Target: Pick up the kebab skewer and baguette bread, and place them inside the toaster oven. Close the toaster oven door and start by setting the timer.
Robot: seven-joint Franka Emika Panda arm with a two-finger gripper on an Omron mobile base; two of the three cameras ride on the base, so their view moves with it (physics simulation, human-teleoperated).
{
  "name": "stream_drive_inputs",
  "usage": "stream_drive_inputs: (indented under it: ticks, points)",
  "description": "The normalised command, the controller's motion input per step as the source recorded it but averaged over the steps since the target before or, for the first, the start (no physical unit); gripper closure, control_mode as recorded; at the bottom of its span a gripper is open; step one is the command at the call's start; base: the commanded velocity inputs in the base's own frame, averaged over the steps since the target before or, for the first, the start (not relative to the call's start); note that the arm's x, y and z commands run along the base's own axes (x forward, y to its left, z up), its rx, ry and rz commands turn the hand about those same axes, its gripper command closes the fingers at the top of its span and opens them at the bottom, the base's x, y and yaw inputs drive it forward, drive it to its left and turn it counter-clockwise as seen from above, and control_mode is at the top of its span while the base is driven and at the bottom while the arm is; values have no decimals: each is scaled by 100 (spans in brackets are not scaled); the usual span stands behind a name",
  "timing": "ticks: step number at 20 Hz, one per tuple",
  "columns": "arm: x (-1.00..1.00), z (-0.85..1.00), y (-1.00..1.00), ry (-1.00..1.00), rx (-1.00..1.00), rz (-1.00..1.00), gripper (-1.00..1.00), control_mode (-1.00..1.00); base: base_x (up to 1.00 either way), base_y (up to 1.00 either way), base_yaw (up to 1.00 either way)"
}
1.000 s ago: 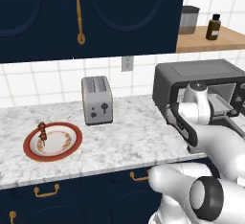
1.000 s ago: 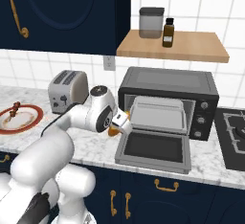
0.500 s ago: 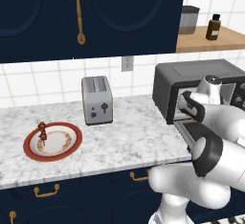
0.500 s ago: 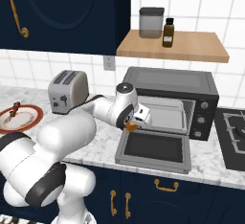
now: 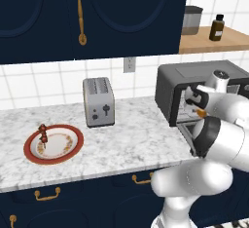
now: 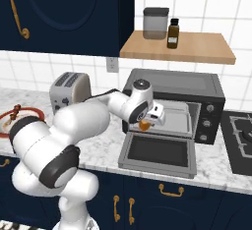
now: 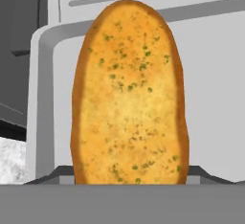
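Baguette bread (image 7: 128, 94), held lengthwise between my gripper's (image 6: 147, 121) fingers, hangs at the mouth of the toaster oven (image 6: 173, 103), just above the front edge of its inner tray (image 7: 210, 74). I judge the main risk to be releasing too early: the bread could drop onto the lowered toaster oven door (image 6: 156, 152) or catch the tray lip and tip out. A second risk is my wrist clipping the top edge of the opening, since room inside the cavity is shallow above and tight on both sides. Left of the door the counter (image 5: 126, 146) is open toward the silver toaster (image 5: 98, 102). The kebab skewer (image 5: 43, 135) waits on the plate (image 5: 54, 144) near the counter's far left end.
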Motion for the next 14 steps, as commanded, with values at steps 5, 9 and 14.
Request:
stream_drive_inputs:
  ticks: [5,9,14]
  points:
    - [10,0,-12,0,-5,2,100,-100,0,0,0]
    - [14,-13,0,0,-5,2,100,-100,0,0,0]
    - [11,-14,0,0,-4,3,100,-100,0,0,0]
